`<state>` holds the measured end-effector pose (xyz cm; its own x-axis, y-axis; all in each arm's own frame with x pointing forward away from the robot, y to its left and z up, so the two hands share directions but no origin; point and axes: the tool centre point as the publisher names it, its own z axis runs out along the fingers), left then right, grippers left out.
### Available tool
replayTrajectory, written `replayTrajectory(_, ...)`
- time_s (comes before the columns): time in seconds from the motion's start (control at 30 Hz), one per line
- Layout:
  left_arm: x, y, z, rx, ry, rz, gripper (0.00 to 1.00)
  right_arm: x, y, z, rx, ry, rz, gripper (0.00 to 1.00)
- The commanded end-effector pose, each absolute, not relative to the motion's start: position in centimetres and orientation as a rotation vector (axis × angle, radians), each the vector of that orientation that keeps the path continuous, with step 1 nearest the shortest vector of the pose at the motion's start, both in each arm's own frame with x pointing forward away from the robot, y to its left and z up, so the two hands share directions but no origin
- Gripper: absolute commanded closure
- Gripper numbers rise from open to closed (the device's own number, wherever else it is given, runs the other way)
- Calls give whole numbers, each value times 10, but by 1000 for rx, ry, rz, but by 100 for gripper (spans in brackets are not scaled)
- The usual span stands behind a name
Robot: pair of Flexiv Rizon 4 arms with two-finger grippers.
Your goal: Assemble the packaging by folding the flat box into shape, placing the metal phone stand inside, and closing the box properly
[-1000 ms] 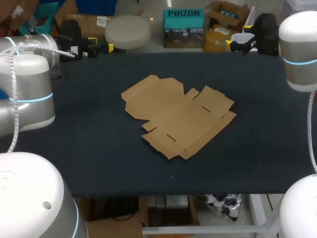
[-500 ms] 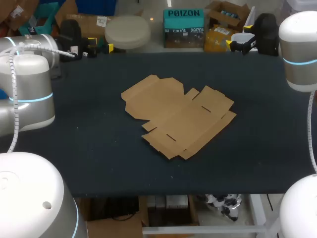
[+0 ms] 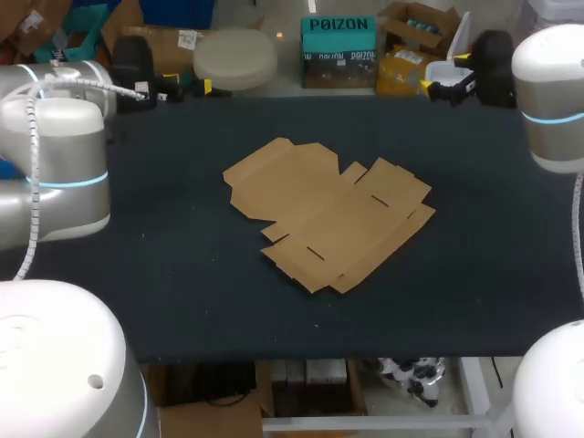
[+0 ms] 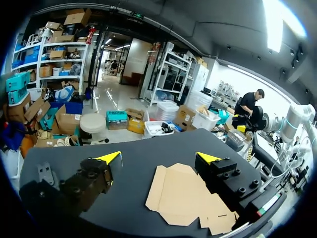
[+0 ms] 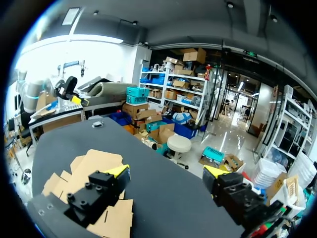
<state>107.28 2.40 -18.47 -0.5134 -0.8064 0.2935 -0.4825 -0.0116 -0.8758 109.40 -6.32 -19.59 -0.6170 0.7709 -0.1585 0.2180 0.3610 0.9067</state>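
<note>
surface: dark table [image 3: 164, 274], matte top, filling most of the head view from edge to edge

task thing: the flat box [image 3: 328, 212], plain brown cardboard, sits pretty much dead centre of the frame and a touch right of middle. It's totally unfolded, flaps spread out, with a couple of little slots cut into it.

left gripper [image 3: 185, 88]: parked at the upper left of the frame by the table's far edge, well apart from the cardboard. Fingers spread wide, nothing in them.

right gripper [image 3: 447, 78]: same deal at the upper right, over the far edge, well apart from the cardboard. Fingers wide apart, gripping nothing.

left wrist view: the left gripper [image 4: 159, 157] looks out over the table [image 4: 64, 158]. The flat box [image 4: 183, 196] lies ahead of the fingers, showing in the gap between them, with one corner tucked behind one finger. No contact.

right wrist view: the right gripper [image 5: 166, 171] has bare table [image 5: 163, 198] between its tips. The flat box [image 5: 91, 163] is off to one side, partly hidden behind one finger, not touching.

containers: just the box itself, lying as a flat sheet.

arms: left arm [image 3: 55, 164] comes in along the left edge, right arm [image 3: 552, 100] along the right edge.
</note>
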Motion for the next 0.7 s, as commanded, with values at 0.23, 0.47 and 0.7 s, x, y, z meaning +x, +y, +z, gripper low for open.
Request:
replayTrajectory(0.23, 1032, 15, -178, -1686, 1912, -1414, 0, 1053, -79, -192, 1069, 2260, 1054, 0)
replayTrajectory(0.47, 987, 5, -182, -1811, 1997, -1297, 0, 1020, -98, -206, 1245, 2351, 877, 0)
replayTrajectory(0.7, 965, 2, -190, -1844, 2103, -1151, 0, 1001, -114, -218, 1363, 2398, 758, 0)
